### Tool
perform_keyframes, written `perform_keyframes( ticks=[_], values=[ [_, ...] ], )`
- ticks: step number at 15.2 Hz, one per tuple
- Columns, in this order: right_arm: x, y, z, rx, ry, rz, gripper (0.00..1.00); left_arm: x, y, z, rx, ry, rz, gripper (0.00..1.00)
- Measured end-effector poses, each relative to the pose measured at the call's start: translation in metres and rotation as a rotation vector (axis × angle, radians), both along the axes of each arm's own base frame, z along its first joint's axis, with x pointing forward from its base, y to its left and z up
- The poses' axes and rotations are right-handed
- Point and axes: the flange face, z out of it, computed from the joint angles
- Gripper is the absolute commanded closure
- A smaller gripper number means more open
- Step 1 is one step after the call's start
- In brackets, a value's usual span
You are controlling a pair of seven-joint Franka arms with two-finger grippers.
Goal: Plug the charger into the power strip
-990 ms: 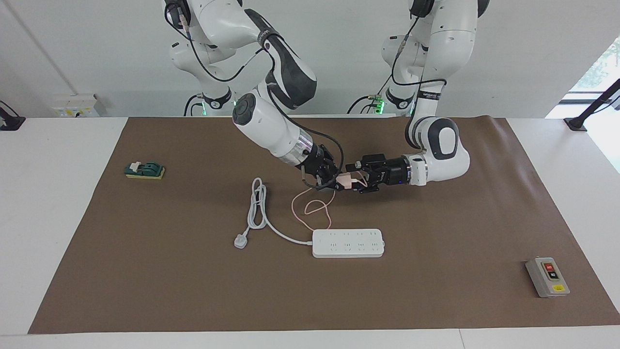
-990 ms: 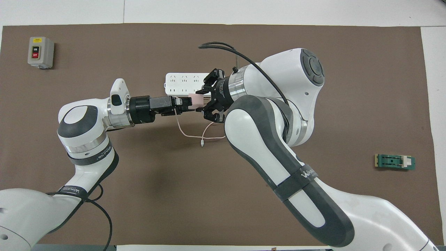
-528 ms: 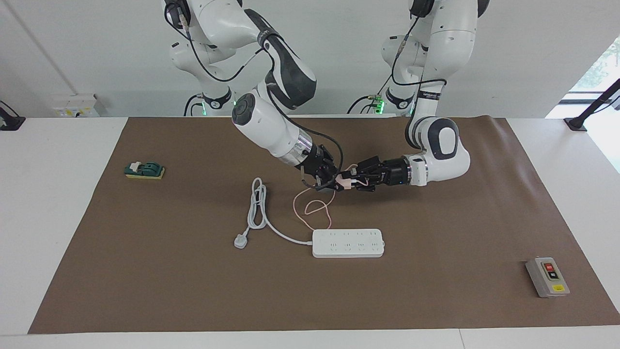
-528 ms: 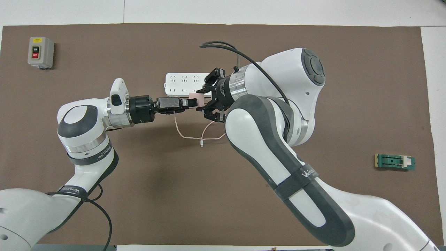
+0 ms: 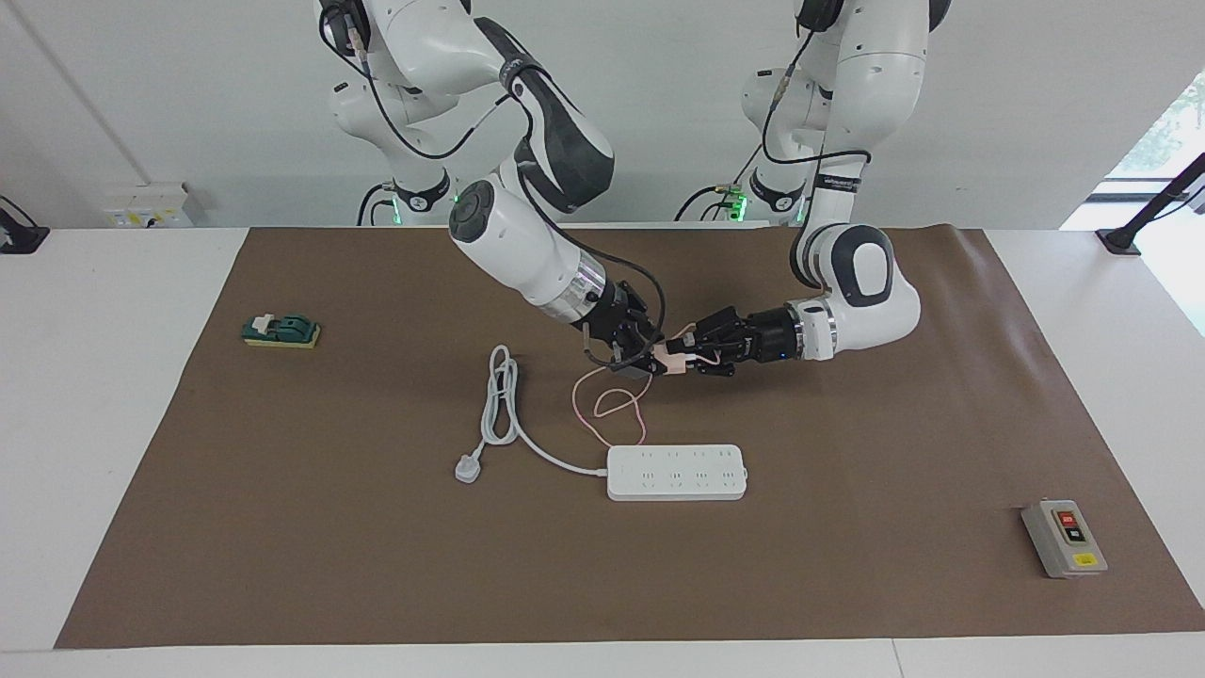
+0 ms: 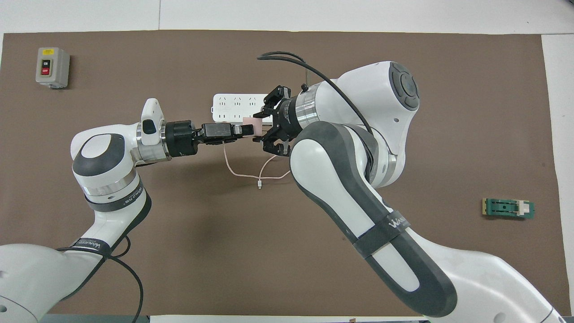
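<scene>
The pale pink charger (image 5: pixel 670 361) is up in the air between my two grippers, over the mat nearer to the robots than the power strip (image 5: pixel 676 472). My left gripper is shut on it. My left gripper (image 5: pixel 689 357) points at the charger from the left arm's end and reaches it. The thin pink cable (image 5: pixel 602 405) hangs down in a loop onto the mat. In the overhead view the charger (image 6: pixel 251 122) sits between the left gripper (image 6: pixel 246 130) and the right gripper (image 6: pixel 260 128), and the right arm covers half of the strip (image 6: pixel 228 105).
The strip's thick white cord ends in a white three-pin plug (image 5: pixel 468 468) toward the right arm's end. A grey button box (image 5: pixel 1064 539) stands far out at the left arm's end. A green block (image 5: pixel 281 330) lies at the right arm's end.
My left gripper has closed on the charger. Both grippers and the charger have stayed nearly in place.
</scene>
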Motion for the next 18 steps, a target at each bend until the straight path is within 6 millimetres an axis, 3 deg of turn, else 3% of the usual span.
perform_keyframes(
  ticks=[2, 4, 7, 10, 12, 14, 18],
  values=[
    [0.002, -0.003, 0.001, -0.001, -0.003, -0.006, 0.00, 0.008, 0.024, 0.008, 0.076, 0.003, 0.038, 1.00],
    [0.004, -0.007, 0.006, 0.000, -0.011, -0.012, 0.00, 0.012, 0.055, 0.029, 0.216, 0.027, 0.056, 1.00],
    [0.008, -0.023, 0.022, -0.048, -0.061, 0.011, 0.00, 0.011, 0.097, 0.083, 0.448, 0.104, 0.070, 1.00],
    [0.003, -0.049, 0.047, -0.146, -0.152, 0.189, 0.00, 0.015, 0.128, 0.144, 0.689, 0.177, 0.099, 1.00],
    [-0.006, -0.066, 0.059, -0.234, -0.198, 0.357, 0.00, 0.021, 0.139, 0.181, 0.852, 0.226, 0.131, 1.00],
    [-0.015, -0.086, 0.067, -0.325, -0.219, 0.522, 0.00, 0.023, 0.144, 0.202, 0.969, 0.246, 0.142, 1.00],
    [-0.022, -0.147, 0.087, -0.415, -0.255, 0.810, 0.00, 0.026, 0.139, 0.203, 1.049, 0.269, 0.145, 1.00]
  ],
)
